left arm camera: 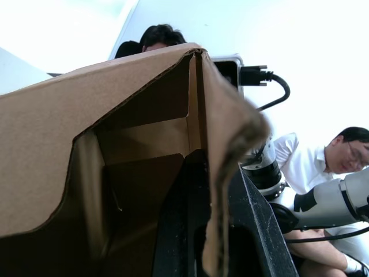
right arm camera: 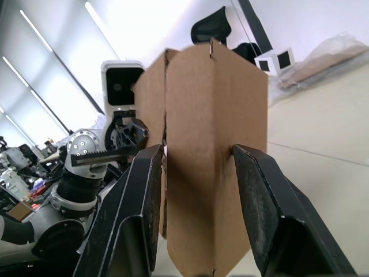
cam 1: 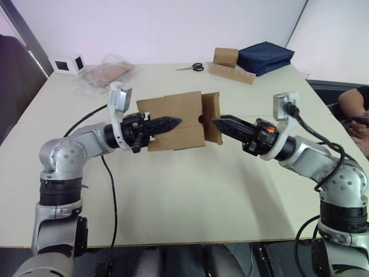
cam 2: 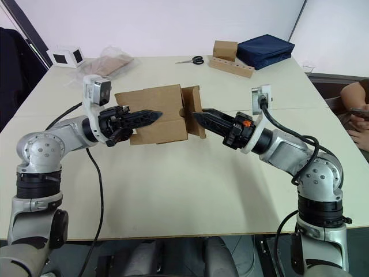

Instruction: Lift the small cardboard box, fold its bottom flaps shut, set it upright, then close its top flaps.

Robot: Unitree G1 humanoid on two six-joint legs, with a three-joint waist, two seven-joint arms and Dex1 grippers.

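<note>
Above the middle of the desk (cam 1: 173, 202), the small cardboard box (cam 1: 173, 118) hangs in the air between the two arms, lying sideways with its flapped end turned toward the right arm. The left gripper (cam 1: 167, 123) has one finger inside the box and one outside, pinching a wall of it. The right gripper (cam 2: 199, 116) comes in from the other side with its fingers (right arm camera: 138, 213) spread either side of an upright flap (cam 2: 195, 109), whose broad outer face is turned toward them.
</note>
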